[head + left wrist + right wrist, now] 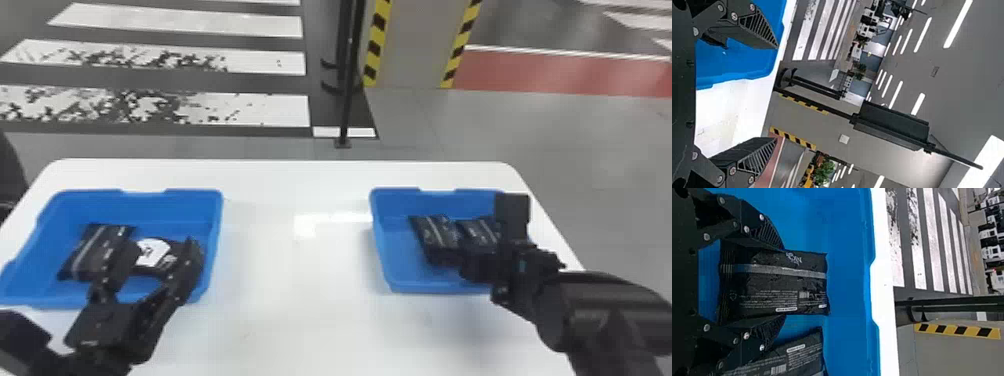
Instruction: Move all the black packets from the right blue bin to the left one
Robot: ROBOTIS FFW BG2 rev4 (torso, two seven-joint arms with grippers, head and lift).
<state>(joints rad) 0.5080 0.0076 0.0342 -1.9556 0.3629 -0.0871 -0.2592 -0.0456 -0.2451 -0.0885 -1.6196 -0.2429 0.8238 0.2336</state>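
Observation:
In the head view my left gripper [158,248] is over the left blue bin [200,200], its fingers spread, with black packets [89,252] lying beneath. One packet there shows a white label [151,251]. The left wrist view shows the same gripper [777,93] open with nothing between its tips. At the right blue bin [395,280], my right gripper [467,252] reaches down over two black packets [433,232]. In the right wrist view the right gripper [784,283] is closing on a black packet [805,293] by its side edges; another packet [803,354] lies beside it.
Both bins stand on a white table [295,280], with a wide stretch of tabletop between them. Behind the table's back edge are a thin black post [347,100] and a pillar with yellow-black striped edges [415,45].

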